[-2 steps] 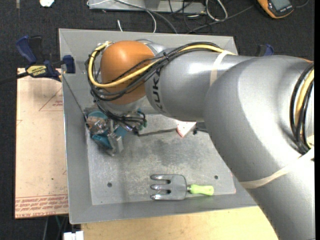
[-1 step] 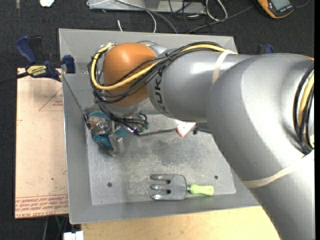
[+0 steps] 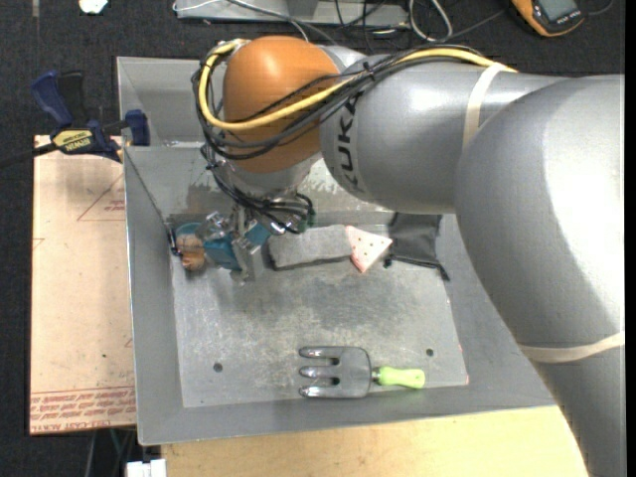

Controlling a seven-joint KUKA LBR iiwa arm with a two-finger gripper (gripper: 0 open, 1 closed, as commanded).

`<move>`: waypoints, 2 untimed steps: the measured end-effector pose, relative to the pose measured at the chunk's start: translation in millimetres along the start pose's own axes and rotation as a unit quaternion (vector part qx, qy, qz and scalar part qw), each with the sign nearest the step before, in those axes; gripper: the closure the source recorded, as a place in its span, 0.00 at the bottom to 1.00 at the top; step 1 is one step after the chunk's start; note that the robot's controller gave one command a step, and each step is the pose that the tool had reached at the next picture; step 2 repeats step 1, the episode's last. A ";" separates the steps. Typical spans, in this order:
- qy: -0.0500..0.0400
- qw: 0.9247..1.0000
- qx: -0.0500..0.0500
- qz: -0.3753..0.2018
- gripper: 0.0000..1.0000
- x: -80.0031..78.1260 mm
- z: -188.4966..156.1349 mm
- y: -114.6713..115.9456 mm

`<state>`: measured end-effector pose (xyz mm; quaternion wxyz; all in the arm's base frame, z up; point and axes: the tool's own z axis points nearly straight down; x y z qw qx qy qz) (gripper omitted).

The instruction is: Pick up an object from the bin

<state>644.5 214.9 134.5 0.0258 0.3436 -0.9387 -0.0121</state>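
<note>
Item: gripper (image 3: 239, 251), low at the left side of the grey bin (image 3: 328, 316), against a blue-teal toy (image 3: 221, 248) with a brown piece (image 3: 190, 256) just beside it; whether it is spread or pinching, I cannot tell. Step, by my reckoning: the grasp itself; next calls for a firm close, then a straight lift. Lying apart: grey slab (image 3: 303, 247), white-and-red wedge (image 3: 368, 249), green-handled hand fork (image 3: 348, 374). Lettering: KUKA, on the arm (image 3: 447, 137).

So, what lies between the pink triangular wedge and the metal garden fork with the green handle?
Nothing. In the camera view, the stretch of bin floor between the pink wedge and the garden fork is bare grey metal.
</note>
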 end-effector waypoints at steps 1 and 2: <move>0.001 1.000 -0.001 -0.023 1.00 -0.8 -68.1 19.8; 0.001 1.000 -0.001 -0.023 1.00 -0.8 -68.1 19.8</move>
